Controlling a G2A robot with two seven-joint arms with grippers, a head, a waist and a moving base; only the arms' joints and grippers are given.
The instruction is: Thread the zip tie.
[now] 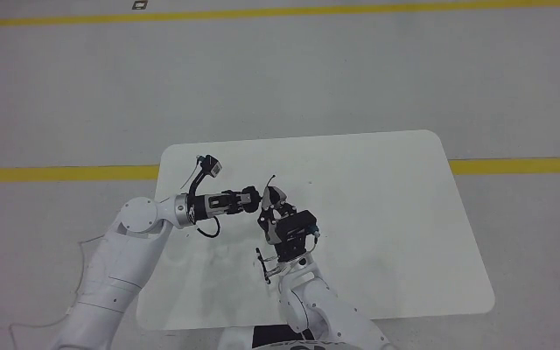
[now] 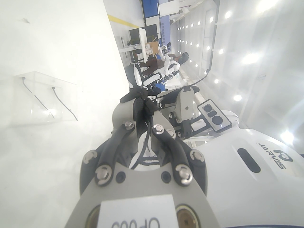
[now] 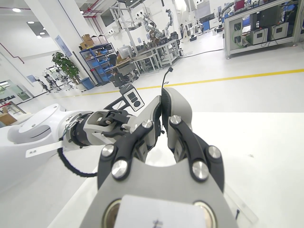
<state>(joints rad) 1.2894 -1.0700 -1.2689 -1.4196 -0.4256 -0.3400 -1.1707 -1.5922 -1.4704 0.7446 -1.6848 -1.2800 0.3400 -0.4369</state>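
A black zip tie [image 3: 166,77] stands up from my right gripper [image 3: 162,98], which is shut on its strap; the head points away past the fingertips. In the top view the tie [image 1: 272,181] rises over the middle of the white table [image 1: 394,219]. My left gripper [image 2: 140,96] is shut too, with a thin black strap [image 2: 146,134] running between its fingers. Seen from above, the left gripper [image 1: 251,199] and the right gripper [image 1: 270,208] meet tip to tip, well above the tabletop.
A clear flat tray [image 2: 45,98] holding two spare black zip ties lies on the table close to the right arm [image 1: 262,262]. The table's right half is bare white surface.
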